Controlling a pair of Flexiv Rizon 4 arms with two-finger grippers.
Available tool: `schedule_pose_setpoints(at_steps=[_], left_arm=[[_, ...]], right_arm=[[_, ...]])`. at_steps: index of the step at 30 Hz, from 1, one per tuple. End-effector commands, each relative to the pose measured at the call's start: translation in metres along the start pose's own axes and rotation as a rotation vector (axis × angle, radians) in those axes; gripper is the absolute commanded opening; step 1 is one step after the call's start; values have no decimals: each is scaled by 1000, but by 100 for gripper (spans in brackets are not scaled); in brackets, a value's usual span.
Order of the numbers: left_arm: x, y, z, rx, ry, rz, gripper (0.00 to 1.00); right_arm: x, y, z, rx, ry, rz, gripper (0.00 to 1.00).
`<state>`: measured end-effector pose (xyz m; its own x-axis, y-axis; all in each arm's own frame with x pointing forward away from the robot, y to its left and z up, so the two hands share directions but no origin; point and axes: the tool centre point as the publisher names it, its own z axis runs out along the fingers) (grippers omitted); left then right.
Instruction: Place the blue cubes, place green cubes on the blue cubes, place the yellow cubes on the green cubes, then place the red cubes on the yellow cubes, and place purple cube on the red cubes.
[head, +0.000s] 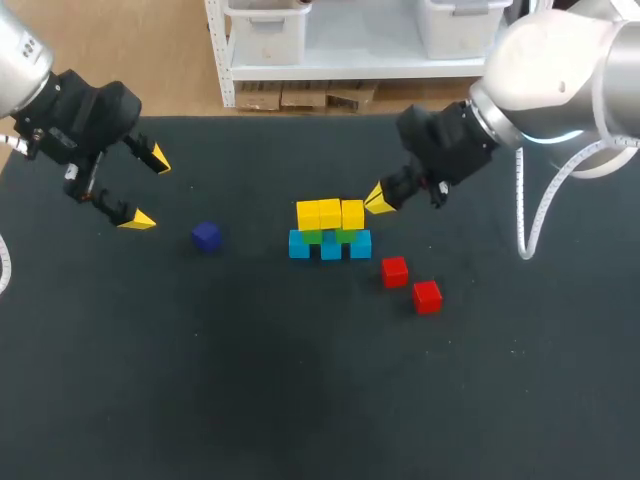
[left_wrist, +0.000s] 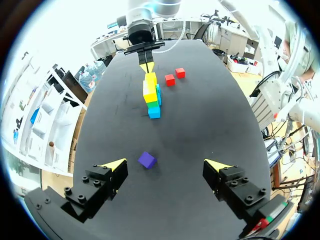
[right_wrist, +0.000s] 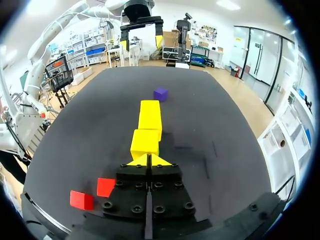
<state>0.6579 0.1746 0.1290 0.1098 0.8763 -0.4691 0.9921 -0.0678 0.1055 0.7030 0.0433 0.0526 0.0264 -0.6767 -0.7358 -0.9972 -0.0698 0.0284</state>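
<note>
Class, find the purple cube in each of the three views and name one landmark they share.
Head view: purple cube left of the cube stack.
Left wrist view: just ahead of the left gripper, before the stack.
Right wrist view: beyond the stack.
Shared landmark: the stack.

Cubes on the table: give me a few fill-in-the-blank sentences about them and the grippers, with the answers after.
1. The top layer of the stack is made of ___ cubes.
2. The number of red cubes lying loose on the table is ___.
3. Of the two grippers, the purple cube lies nearer the ___ one.
4. The fingers of the right gripper are ___.

Answers: yellow; two; left; shut.
</note>
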Motion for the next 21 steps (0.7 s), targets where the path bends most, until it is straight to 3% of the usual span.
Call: schedule_pose_setpoints(at_steps=[1, 21], left_arm=[[1, 1, 1, 1, -3, 4, 100], [1, 1, 1, 1, -3, 4, 100]], right_arm=[[0, -2, 1, -6, -3, -2, 0], [-1, -4, 2, -7, 0, 0, 0]])
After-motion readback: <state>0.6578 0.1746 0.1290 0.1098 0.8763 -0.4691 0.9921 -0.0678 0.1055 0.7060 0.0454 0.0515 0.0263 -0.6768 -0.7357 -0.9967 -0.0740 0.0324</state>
